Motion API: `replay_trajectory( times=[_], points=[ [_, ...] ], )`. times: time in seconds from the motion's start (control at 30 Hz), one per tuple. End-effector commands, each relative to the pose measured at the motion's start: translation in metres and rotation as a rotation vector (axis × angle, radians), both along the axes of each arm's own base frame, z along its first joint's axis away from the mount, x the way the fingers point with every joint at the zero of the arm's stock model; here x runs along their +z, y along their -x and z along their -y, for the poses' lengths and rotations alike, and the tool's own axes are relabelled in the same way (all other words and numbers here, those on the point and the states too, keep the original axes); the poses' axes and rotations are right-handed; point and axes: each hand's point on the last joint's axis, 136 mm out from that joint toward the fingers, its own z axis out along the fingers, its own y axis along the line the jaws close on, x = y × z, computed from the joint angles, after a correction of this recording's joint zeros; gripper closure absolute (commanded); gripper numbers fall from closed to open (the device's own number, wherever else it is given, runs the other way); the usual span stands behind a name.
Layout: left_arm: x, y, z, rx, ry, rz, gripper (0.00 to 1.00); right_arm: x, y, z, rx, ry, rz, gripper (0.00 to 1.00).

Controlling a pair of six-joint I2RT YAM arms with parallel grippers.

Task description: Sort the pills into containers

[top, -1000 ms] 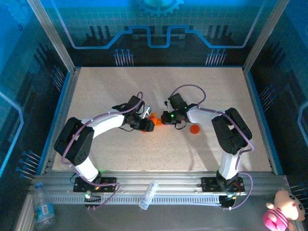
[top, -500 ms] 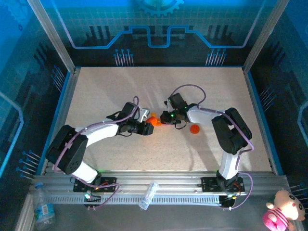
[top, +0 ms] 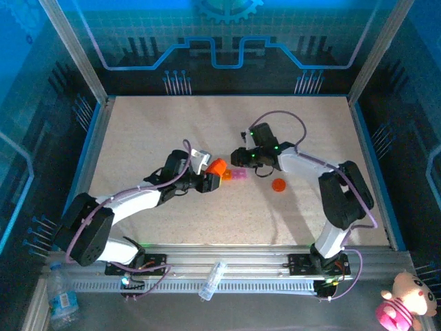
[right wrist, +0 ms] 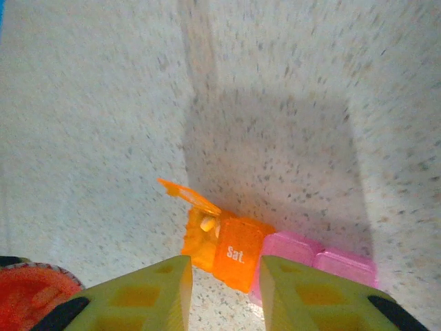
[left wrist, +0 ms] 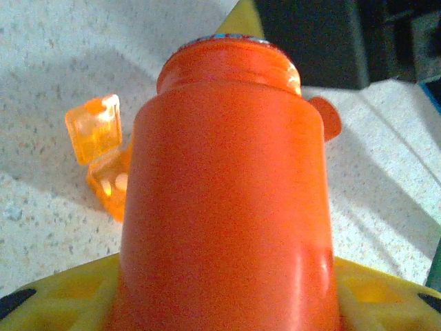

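Note:
My left gripper (top: pixel 207 181) is shut on an orange pill bottle (left wrist: pixel 227 193), which is tilted with its open mouth toward the containers (top: pixel 235 176). The containers are a short strip of joined orange and pink boxes (right wrist: pixel 238 254) lying flat on the table. The end orange box has its lid (right wrist: pixel 187 195) up and a pale pill (right wrist: pixel 207 223) inside. The box beside it reads "Sat". My right gripper (right wrist: pixel 224 279) hovers just above the strip, open, its yellow fingers (right wrist: pixel 138 296) apart with nothing held.
An orange bottle cap (top: pixel 278 185) lies on the table right of the strip, also visible as a cap (left wrist: pixel 327 117) behind the bottle. The speckled table (top: pixel 172 124) is bounded by a blue rim. The two arms' grippers are close together at mid-table.
The right gripper has opened and drawn back from the strip, uncovering the pink boxes. The left arm has lifted and turned the bottle.

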Motion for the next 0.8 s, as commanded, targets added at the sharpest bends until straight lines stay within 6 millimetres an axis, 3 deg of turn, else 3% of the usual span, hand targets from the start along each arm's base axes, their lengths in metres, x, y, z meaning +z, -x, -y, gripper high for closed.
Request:
replay_trajectory(
  times=[0.0, 0.17, 0.33, 0.57, 0.77],
  points=[
    [0.037, -0.005, 0.007, -0.017, 0.102, 0.121, 1.0, 0.027, -0.003, 0.017, -0.047, -0.019, 0.021, 0.64],
    [0.061, -0.006, 0.01, -0.025, 0.172, 0.225, 1.0, 0.033, 0.007, 0.049, -0.114, 0.017, 0.025, 0.49],
    [0.081, -0.008, 0.013, -0.037, 0.23, 0.312, 1.0, 0.026, 0.029, 0.081, -0.154, 0.114, 0.012, 0.33],
    [0.119, 0.001, 0.01, -0.051, 0.353, 0.585, 1.0, 0.001, 0.06, 0.128, -0.216, 0.316, -0.05, 0.21],
    [0.145, 0.005, 0.009, -0.056, 0.447, 0.777, 1.0, -0.025, 0.077, 0.157, -0.228, 0.477, -0.124, 0.12]
  ],
)
